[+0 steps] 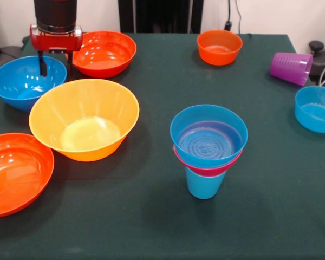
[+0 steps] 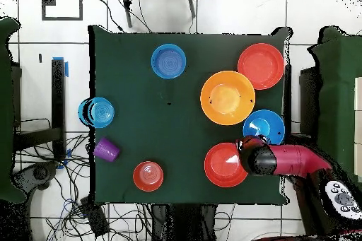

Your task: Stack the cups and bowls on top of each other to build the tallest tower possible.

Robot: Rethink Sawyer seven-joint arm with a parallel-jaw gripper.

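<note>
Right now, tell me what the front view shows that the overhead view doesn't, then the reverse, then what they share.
Front view only: the tower reads as layers, light blue cup below, pink bowl next, small blue bowl on top. The gripper hangs with open fingers over the large blue bowl.
Overhead view only: the red arm reaching in over the table edge, and cables on the floor.
Both: the yellow bowl, and the purple cup.
</note>
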